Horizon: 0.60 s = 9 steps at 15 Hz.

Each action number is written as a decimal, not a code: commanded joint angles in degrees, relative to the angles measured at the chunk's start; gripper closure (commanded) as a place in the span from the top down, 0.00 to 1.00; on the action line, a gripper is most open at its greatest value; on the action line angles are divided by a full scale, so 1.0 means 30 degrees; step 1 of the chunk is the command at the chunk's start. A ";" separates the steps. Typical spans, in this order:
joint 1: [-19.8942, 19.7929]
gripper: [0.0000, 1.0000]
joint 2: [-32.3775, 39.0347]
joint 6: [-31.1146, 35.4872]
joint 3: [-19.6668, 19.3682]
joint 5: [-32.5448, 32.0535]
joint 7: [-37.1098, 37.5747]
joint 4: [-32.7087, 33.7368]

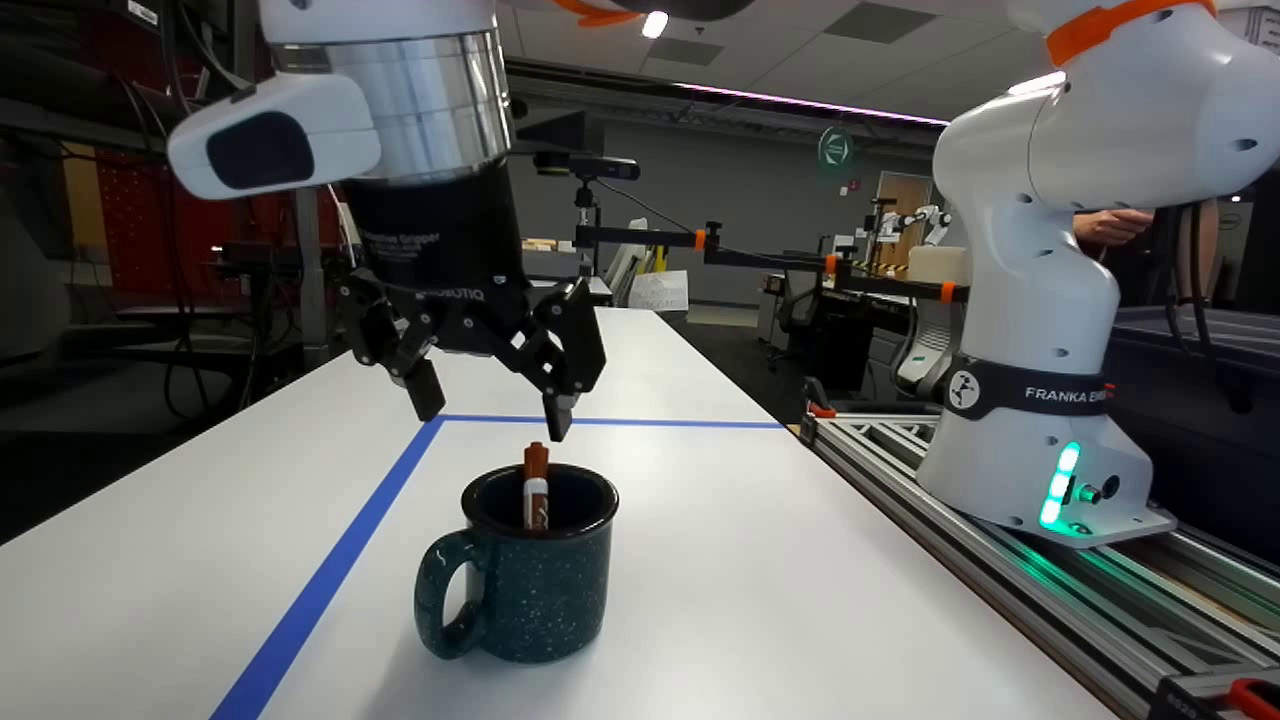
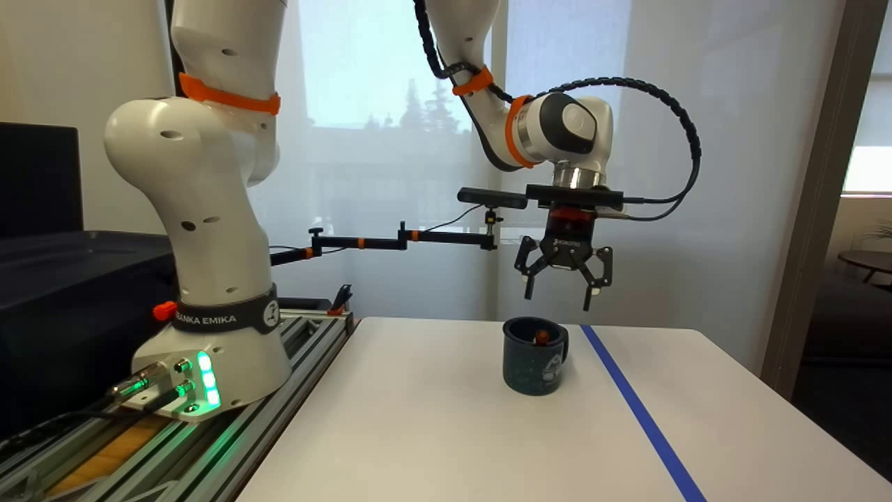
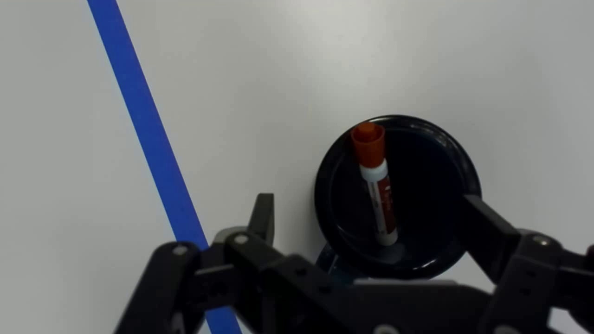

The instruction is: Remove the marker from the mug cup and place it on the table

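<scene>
Below centre in an exterior view, the marker [image 1: 536,487] leans inside the mug cup [image 1: 545,592], the end effector [image 1: 492,423] spread apart and empty above. I'd say grasping, lifting out and setting down on the worktop [image 1: 750,600] all remain.

Arm [image 2: 202,174] bent; gripper [image 2: 557,302] below wrist [image 2: 578,176], pointing down, slightly tilted, fingers [image 1: 426,390] spread well apart.
</scene>
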 commanded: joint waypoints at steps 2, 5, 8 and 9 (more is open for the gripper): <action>0.0520 1.00 -0.0371 -0.1973 0.0725 0.0108 0.0014 -0.0226; 0.0604 1.00 -0.0347 -0.2555 0.1002 0.0158 -0.0008 -0.0338; 0.0361 1.00 -0.0393 -0.2240 0.0800 0.0010 0.0016 -0.0542; 0.0311 1.00 -0.0360 -0.2207 0.0704 -0.0061 0.0071 -0.0548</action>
